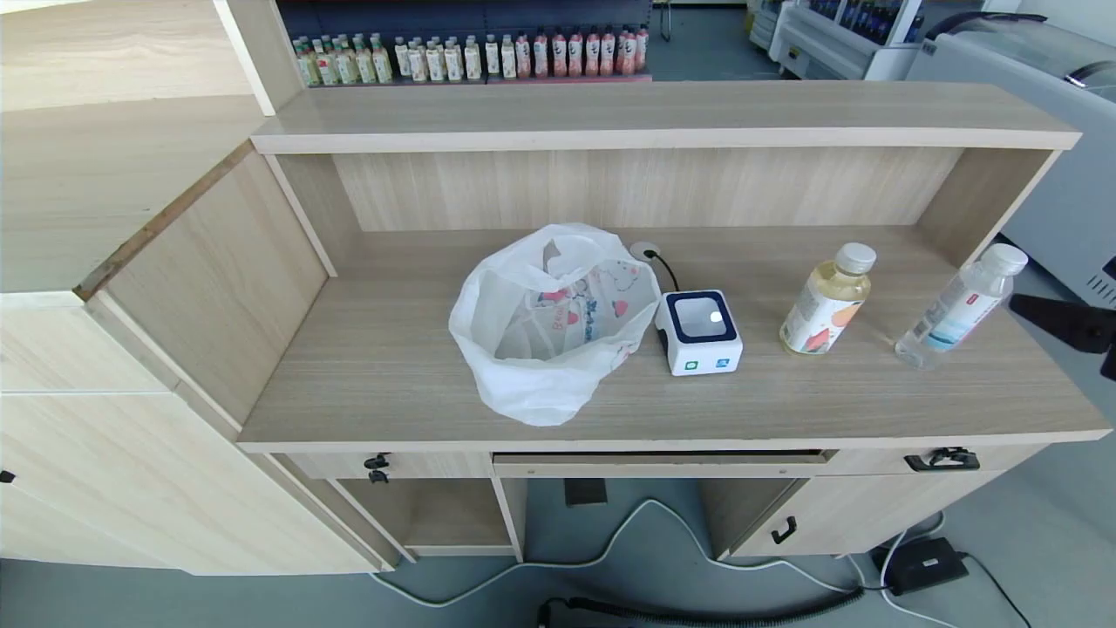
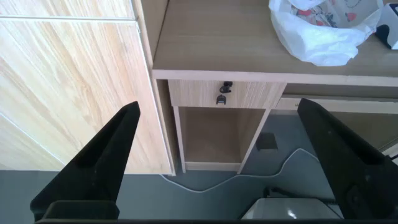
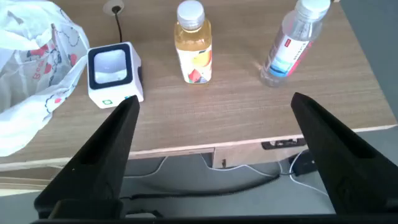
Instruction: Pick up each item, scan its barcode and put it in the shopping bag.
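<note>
Juice bottle (image 1: pixel 826 301) and water bottle (image 1: pixel 959 307) were seen on the counter (image 1: pixel 392 366), right of the scanner (image 1: pixel 697 330). The right gripper (image 3: pixel 214 102) was held spread wide right of them, apart, the left gripper (image 2: pixel 219 104) likewise spread.

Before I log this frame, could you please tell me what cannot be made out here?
Inside of the shopping bag, head view: its own crumpled plastic hides the bottom.
Barcodes on the yellow drink bottle and the water bottle, head and right wrist views: too small.
The shopping bag, left wrist view: cut off by the picture's edge.
</note>
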Tool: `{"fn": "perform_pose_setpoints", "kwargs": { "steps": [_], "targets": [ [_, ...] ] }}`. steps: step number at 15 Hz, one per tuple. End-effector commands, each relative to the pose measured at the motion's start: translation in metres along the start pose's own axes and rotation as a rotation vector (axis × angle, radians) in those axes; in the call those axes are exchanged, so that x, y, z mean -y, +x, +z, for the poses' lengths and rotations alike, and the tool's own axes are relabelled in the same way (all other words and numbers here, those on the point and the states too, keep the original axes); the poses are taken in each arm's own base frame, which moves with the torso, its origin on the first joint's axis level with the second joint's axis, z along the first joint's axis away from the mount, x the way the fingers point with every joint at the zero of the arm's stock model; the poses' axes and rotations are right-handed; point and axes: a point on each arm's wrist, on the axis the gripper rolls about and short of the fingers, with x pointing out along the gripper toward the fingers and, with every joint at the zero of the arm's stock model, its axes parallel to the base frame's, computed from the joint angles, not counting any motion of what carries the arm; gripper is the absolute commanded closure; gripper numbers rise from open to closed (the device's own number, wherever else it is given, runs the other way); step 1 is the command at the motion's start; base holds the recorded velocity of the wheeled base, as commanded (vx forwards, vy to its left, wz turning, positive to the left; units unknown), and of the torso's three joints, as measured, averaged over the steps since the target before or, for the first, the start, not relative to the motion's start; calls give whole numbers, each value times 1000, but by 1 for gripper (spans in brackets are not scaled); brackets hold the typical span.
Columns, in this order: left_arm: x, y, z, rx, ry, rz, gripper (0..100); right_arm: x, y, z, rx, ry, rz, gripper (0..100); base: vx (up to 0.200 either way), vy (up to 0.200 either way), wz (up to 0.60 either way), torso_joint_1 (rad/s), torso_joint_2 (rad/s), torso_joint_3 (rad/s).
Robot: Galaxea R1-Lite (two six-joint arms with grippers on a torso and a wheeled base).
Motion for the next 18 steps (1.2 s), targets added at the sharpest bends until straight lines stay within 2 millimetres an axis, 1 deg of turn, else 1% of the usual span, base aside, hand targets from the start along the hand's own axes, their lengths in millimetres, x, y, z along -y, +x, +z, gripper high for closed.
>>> {"fn": "perform_pose_setpoints", "kwargs": {
  "steps": [1, 3, 6, 9, 10, 12, 14, 16, 18],
  "targets": [
    [0, 0, 0, 1, 0, 0, 0, 6, 103, -25, -79, -4, 13, 0, 0, 0, 0, 0, 0, 0],
    [0, 0, 0, 1, 0, 0, 0, 9, 129, -43, -114, -4, 70, 0, 0, 0, 0, 0, 0, 0],
    [0, 0, 0, 1, 0, 0, 0, 8, 151, -65, -184, -7, 101, 0, 0, 0, 0, 0, 0, 0],
    [0, 0, 0, 1, 0, 0, 0, 0, 170, -79, -148, -18, 126, 0, 0, 0, 0, 0, 0, 0],
    [0, 0, 0, 1, 0, 0, 0, -5, 179, -84, -129, -24, 138, 0, 0, 0, 0, 0, 0, 0],
    [0, 0, 0, 1, 0, 0, 0, -14, 194, -90, -93, -31, 160, 0, 0, 0, 0, 0, 0, 0],
    [0, 0, 0, 1, 0, 0, 0, -22, 208, -91, -66, -42, 149, 0, 0, 0, 0, 0, 0, 0],
    [0, 0, 0, 1, 0, 0, 0, -23, 223, -88, -41, -95, 90, 0, 0, 0, 0, 0, 0, 0],
    [0, 0, 0, 1, 0, 0, 0, -25, 230, -90, -27, -99, 90, 0, 0, 0, 0, 0, 0, 0]
  ]
}}
